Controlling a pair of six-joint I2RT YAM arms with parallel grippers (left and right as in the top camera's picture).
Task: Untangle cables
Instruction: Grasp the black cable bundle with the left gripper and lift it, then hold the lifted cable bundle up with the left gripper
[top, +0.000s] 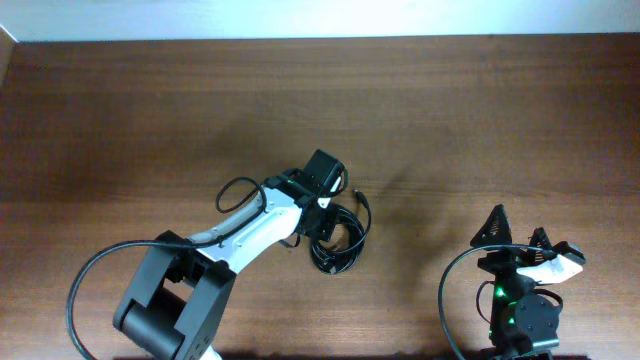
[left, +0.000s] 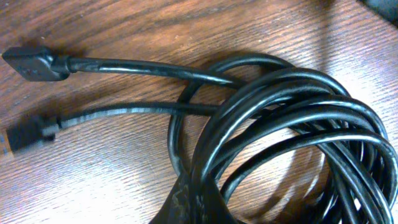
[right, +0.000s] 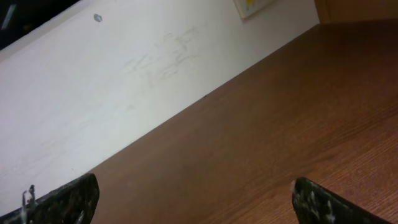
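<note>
Reaching from the near-left corner toward the middle of the worktop (top: 150, 120), the left arm places the left hand (top: 322, 212) directly over the cables (top: 345, 232). The overhead view does not show the finger gap. The left wrist view shows a dark shape at its bottom edge, and this hand is closed.

The cables lie on the worktop near its centre, just right of the left arm's white link. They form one loose coil of thin black cords.

In the left wrist view the cables (left: 298, 81) fill the right half of the frame as several overlapping loops. Two straight runs leave the coil toward the left:
- The upper run ends in a flat black plug (left: 28, 62).
- The lower run ends in a second plug (left: 25, 134), which is partly cut off by the frame edge.

Both plugs rest on the wood, apart from each other.

The right hand (top: 518, 228) sits at the near-right corner, well apart from the coil. In the right wrist view the right hand (right: 199, 202) is spread wide. One of its fingertips (right: 68, 199) shows at each lower corner, with only bare worktop between them.
</note>
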